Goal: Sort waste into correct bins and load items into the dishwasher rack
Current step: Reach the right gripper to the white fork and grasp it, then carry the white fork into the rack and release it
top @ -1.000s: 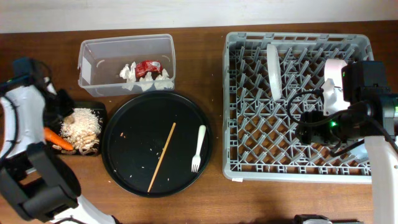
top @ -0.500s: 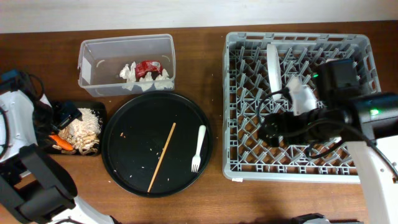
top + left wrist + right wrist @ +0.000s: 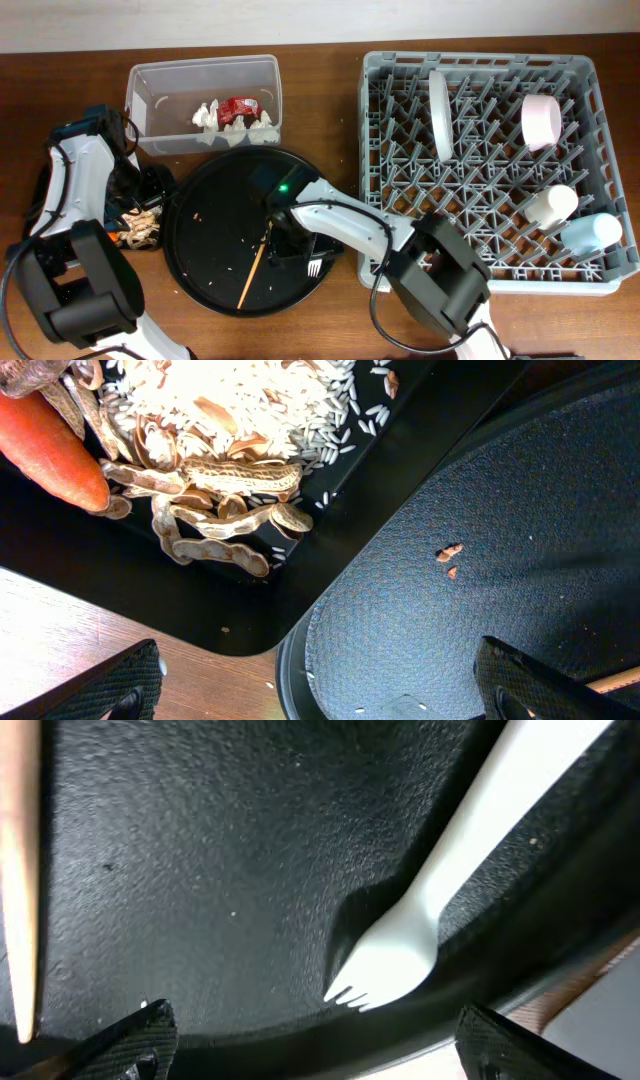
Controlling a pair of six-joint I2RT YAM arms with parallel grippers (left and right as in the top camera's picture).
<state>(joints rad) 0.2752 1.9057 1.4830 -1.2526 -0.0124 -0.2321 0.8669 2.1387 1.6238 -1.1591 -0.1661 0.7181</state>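
My left gripper (image 3: pixel 325 695) stands open over the corner where the shallow black tray (image 3: pixel 180 600) meets the round black tray (image 3: pixel 500 540). That bin holds an orange carrot (image 3: pixel 55 445), rice grains (image 3: pixel 250 395) and brown shells (image 3: pixel 220 510). My right gripper (image 3: pixel 320 1045) is open low over the round tray, with the white fork (image 3: pixel 430 910) lying just ahead of its fingers. The wooden chopstick (image 3: pixel 20 870) lies to its left. The clear tub (image 3: pixel 150 110) holds napkins and a red wrapper (image 3: pixel 238 107). The grey rack (image 3: pixel 480 270) carries a white plate (image 3: pixel 440 115), pink bowl (image 3: pixel 541 120), white cup (image 3: pixel 550 205) and blue cup (image 3: pixel 590 232).
The right arm (image 3: pixel 350 225) stretches from the rack's front left corner across the round tray (image 3: pixel 210 250). The left arm (image 3: pixel 75 180) covers most of the shallow tray. A few crumbs (image 3: pixel 452 552) dot the round tray. Bare wood table (image 3: pixel 320 100) lies between tub and rack.
The right arm has left the rack and swung over to the fork on the round tray. The left gripper has opened and shifted to the shallow tray's right edge.
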